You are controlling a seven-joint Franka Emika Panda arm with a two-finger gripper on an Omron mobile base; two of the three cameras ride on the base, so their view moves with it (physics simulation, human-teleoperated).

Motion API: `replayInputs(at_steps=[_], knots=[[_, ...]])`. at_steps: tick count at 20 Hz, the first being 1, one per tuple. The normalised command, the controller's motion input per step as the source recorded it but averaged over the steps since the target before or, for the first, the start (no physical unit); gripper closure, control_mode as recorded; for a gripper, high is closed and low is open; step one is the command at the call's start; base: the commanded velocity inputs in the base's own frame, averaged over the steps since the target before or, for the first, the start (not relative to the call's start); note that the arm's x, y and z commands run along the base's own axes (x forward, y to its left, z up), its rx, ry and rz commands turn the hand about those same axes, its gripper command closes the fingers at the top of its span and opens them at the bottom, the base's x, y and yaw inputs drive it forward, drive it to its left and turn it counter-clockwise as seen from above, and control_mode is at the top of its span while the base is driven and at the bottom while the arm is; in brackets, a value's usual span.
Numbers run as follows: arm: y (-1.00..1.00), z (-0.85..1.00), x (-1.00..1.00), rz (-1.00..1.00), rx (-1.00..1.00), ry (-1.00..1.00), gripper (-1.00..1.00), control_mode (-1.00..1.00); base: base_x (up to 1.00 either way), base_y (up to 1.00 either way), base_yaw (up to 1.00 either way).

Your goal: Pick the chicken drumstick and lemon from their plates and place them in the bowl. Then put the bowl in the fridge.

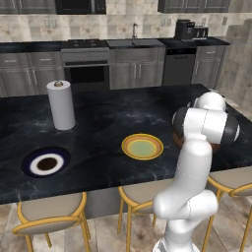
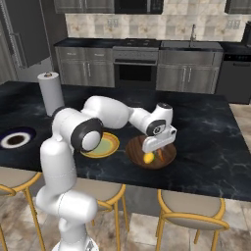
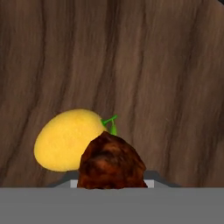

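Observation:
The wooden bowl [image 2: 135, 149] [image 3: 153, 65] sits on the dark island counter near its front edge. Inside it lies the yellow lemon [image 2: 148, 158] [image 3: 65, 139]. My gripper [image 2: 159, 151] hangs low over the bowl, apparently shut on the brown chicken drumstick [image 2: 160, 156] [image 3: 112, 161], which is right beside the lemon; the drumstick hides my fingertips. The yellow-orange plate [image 1: 142, 146] [image 2: 113, 142] is bare, just left of the bowl. Further left sits the blue-rimmed plate [image 1: 46, 164] [image 2: 15, 139], also bare. The dark grey fridge [image 2: 27, 34] stands at the far left, closed.
A paper towel roll [image 1: 61, 105] [image 2: 50, 93] stands upright on the counter behind the plates. Yellow-framed stools [image 1: 49, 209] [image 2: 191, 208] line the island's front edge. Cabinets, an oven [image 1: 86, 69] and a sink run along the back wall.

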Motion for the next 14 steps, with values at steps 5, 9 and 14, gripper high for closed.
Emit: replayInputs(at_steps=[5,9,14], knots=[[-0.02,-0.11,0.06,0.11,0.00,0.02,1.00,-1.00,0.00,0.00,0.00],[0.00,-0.12,0.14,0.03,0.00,0.04,1.00,-1.00,0.00,0.00,0.00],[0.00,-0.07,0.09,0.00,0.00,0.08,1.00,-1.00,0.00,0.00,0.00]])
